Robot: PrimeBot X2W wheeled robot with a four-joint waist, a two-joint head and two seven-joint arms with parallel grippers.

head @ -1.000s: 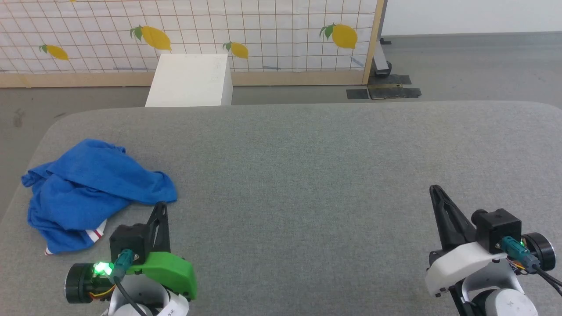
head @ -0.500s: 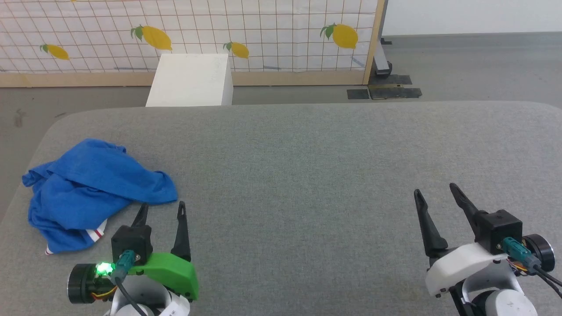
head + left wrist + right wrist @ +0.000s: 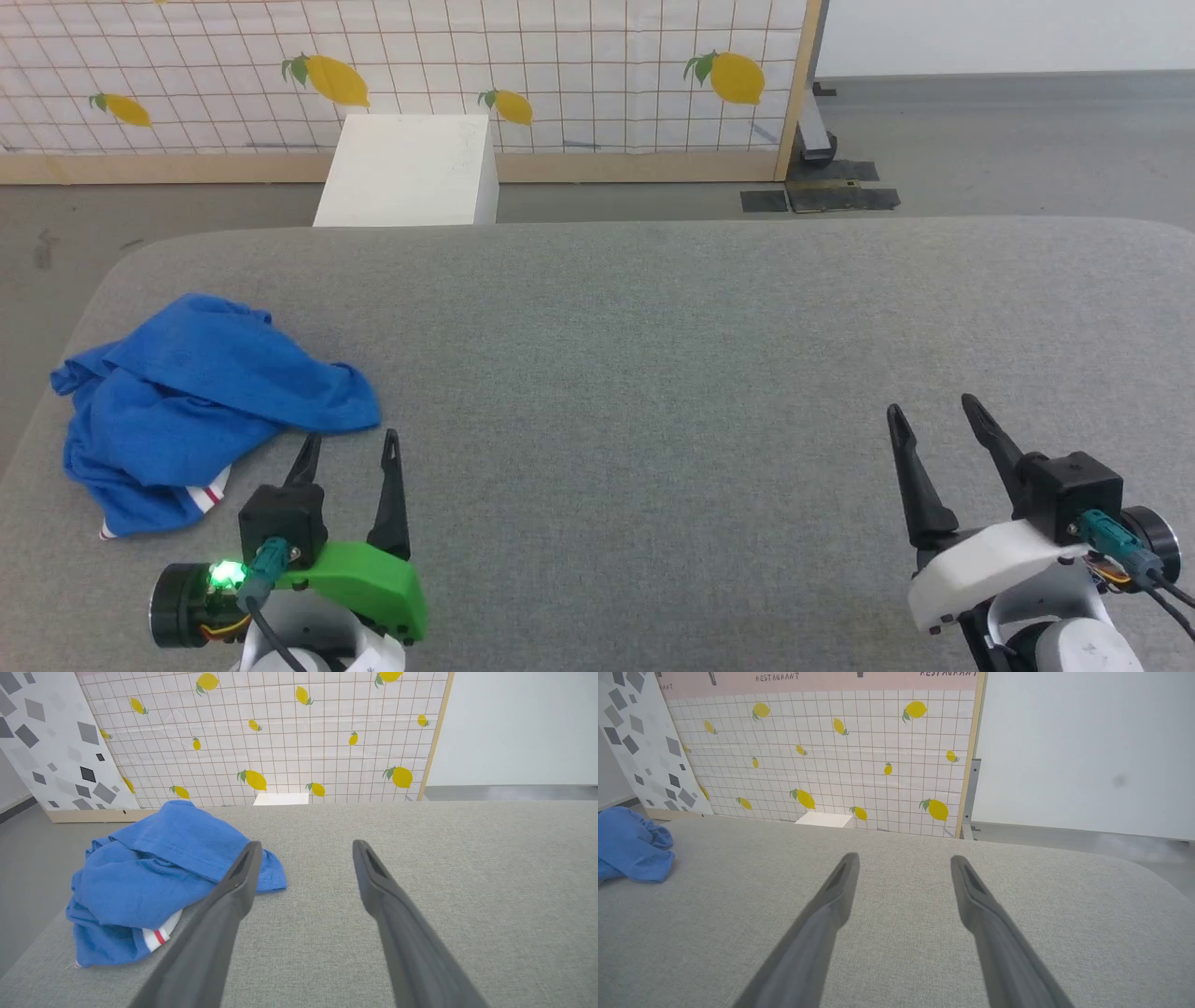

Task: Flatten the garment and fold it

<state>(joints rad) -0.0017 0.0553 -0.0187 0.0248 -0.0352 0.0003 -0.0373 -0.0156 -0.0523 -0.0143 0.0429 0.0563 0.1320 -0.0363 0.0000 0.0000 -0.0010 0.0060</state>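
At seven o'clock in the head view, the left gripper [image 3: 351,437] hovers well above the grey table [image 3: 653,327], fingers pointing to twelve, spread apart and empty. At five o'clock the right gripper [image 3: 932,404] sits likewise, pincer apart, holding nothing. The garment [image 3: 196,392] lies crumpled at nine o'clock, just beside the left fingertips; its folds hide the front, and a white red-striped edge [image 3: 210,493] peeks out. Above the lemon screen [image 3: 831,765], "RESTAURANT" [image 3: 777,677] is legible.

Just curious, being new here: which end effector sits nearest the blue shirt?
The left end effector, green-mounted, beside the garment; the right end effector, white-mounted, stands far off.
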